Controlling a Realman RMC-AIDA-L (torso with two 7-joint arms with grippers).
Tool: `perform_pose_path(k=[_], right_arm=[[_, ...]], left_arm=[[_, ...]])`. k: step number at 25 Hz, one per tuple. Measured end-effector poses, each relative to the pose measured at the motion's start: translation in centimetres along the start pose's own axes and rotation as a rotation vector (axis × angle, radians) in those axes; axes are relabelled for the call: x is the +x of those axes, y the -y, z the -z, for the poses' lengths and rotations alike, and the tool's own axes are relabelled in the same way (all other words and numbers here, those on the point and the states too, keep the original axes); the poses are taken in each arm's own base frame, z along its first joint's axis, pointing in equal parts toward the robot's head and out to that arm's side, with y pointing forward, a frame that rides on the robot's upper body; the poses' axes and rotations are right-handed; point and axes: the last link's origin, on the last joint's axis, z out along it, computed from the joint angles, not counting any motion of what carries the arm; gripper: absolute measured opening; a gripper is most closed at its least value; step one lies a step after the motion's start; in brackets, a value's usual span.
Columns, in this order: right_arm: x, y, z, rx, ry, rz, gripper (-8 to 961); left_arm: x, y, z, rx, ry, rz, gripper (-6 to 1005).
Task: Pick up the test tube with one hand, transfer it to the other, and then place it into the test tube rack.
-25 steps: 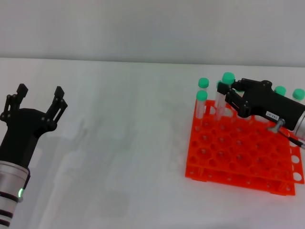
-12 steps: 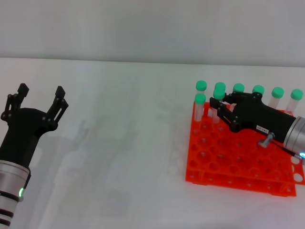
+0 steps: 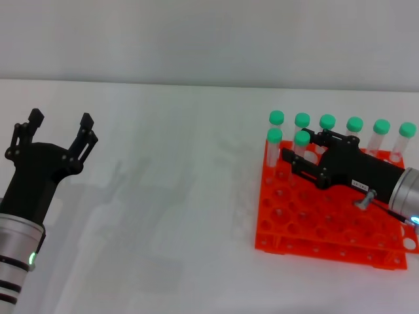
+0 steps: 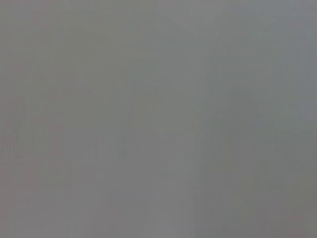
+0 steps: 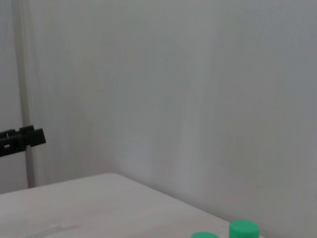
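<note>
Over on the far left of the head view, the left gripper (image 3: 57, 131) hovers above the white table (image 3: 170, 196), its black claw spread wide and grasping nothing; a small green ring glows on its white-silver arm near the bottom corner. It sits well apart from everything else on the table.

Toward the right stands the orange test tube rack (image 3: 314, 229), two-tiered with a grid of round holes. Six green-capped tubes line its far row, and one more stands at the left end of the next row. Just right of that one, the test tube (image 3: 300, 147) stands upright in a second-row hole, its green cap clear of the fingers. The right gripper (image 3: 306, 154), black with a white label sticker, reaches in from the right low over the rack. Its fingers are parted, one on the far side of the tube and one on the near side, and I cannot tell whether either touches it.

The right wrist view shows two green caps at its lower edge; the left wrist view shows only flat grey
</note>
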Motion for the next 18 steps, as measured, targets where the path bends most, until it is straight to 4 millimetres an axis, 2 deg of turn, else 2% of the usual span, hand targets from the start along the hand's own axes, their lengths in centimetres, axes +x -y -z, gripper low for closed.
perform_pose_path(k=[2,9,16,18], right_arm=[[0.1,-0.1,0.3,-0.002,0.008,-0.006,507],[0.3,-0.2,3.1,-0.011,0.070,-0.106,581],[1.5,1.3,9.5,0.139,0.141,-0.219,594],[1.9,2.8,12.3,0.303,0.207,-0.249,613]], left_arm=[[0.0,0.0,0.0,-0.001,-0.001,0.000,881],[0.1,0.0,-0.2,0.002,-0.006,0.001,881],[0.1,0.2,-0.4,0.006,-0.006,-0.004,881],[0.1,0.5,-0.3,0.012,-0.002,-0.012,881]])
